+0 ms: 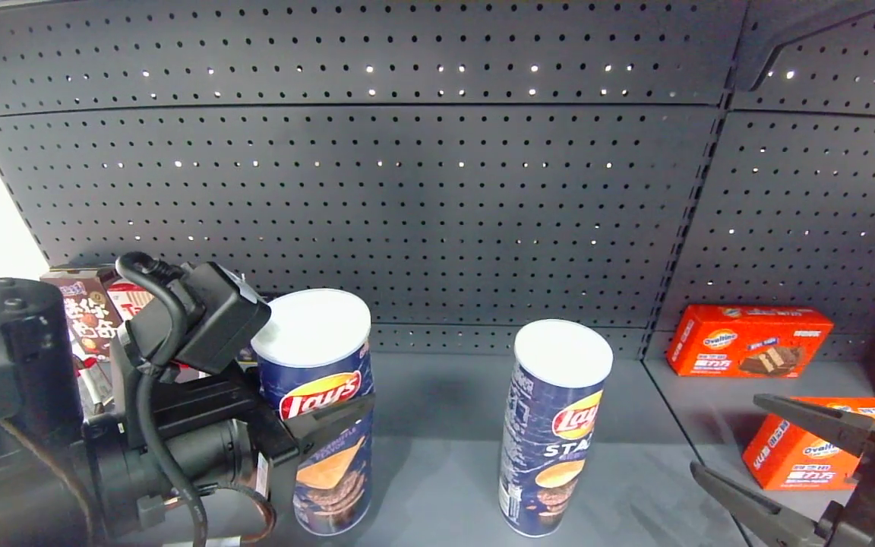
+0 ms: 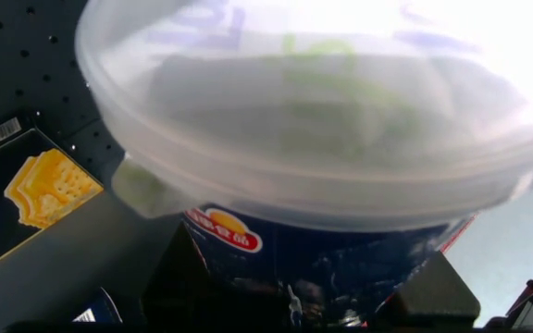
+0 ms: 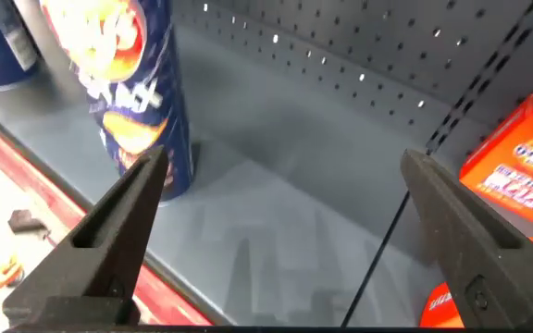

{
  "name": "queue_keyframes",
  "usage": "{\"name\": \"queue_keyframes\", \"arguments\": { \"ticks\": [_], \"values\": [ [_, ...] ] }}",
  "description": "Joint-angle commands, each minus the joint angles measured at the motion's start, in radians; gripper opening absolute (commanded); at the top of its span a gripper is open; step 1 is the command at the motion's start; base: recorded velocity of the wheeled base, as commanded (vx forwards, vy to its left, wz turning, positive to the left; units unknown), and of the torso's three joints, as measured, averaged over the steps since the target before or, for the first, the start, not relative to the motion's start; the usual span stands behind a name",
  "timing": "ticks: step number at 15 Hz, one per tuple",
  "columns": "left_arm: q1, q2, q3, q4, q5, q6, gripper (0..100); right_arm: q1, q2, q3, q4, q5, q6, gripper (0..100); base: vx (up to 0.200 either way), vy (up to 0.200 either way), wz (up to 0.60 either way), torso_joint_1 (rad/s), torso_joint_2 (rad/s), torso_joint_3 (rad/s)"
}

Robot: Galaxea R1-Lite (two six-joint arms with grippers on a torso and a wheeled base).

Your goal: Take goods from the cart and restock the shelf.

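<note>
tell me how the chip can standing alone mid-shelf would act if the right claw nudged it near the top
Tall and narrow, the chip can would likely tip under a high push. Once down, its round body would probably roll along the flat shelf. Its tube looks stiff, so the open right claw shouldn't crush it.

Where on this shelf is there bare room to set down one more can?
The widest bare patch of the shelf board lies between the left can, held by the left gripper, and the right can. Another runs from the right can to the upright before the orange boxes. The left end, with snack boxes, is crowded.
</note>
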Motion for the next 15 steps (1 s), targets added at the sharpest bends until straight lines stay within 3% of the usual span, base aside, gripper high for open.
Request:
{"name": "queue_keyframes", "arguments": {
  "ticks": [1,15],
  "values": [
    [0.0,-0.01,0.008,-0.001,0.0,0.0,0,-0.001,0.076,-0.001,-0.002,0.0,0.002,100,0.0,0.0,0.0,0.0,0.0,0.0],
    [0.014,-0.021,-0.007,-0.025,-0.004,0.005,0,-0.038,0.391,-0.159,-0.01,0.004,-0.001,100,0.0,0.0,0.0,0.0,0.0,0.0]
  ]
}}
